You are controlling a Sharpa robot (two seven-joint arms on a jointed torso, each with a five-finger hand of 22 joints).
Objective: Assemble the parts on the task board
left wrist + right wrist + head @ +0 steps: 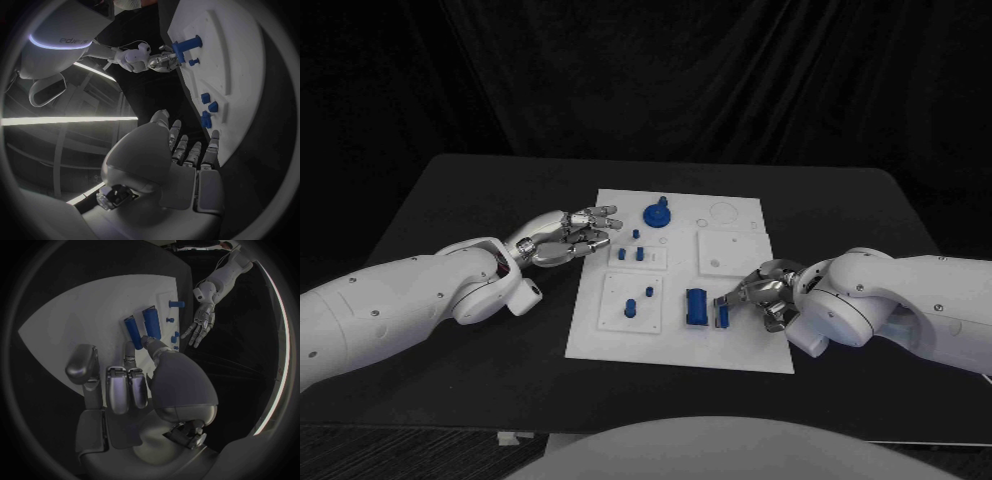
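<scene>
- We see the right silver many-fingered hand [759,296] at the right edge of the flat white rectangular task board [661,343], its fingertips touching a slim upright blue bar [723,316]. Whether the fingers actually pinch the bar, we cannot tell.
- Just beside that bar, on its left, stands a broader blue rectangular block [695,306]; in the right wrist view both pieces [150,320] stand just past the fingertips.
- We see the left silver hand [567,238] at the board's left edge, fingers spread apart and holding nothing; small blue pegs [633,254] stand near its fingertips.
- A round blue knob-shaped part [655,212] sits near the board's far edge.
- The board lies on a matte black table [459,190]; a dark pleated curtain [661,70] hangs behind.
- The board bears shallow square and circular recesses.
</scene>
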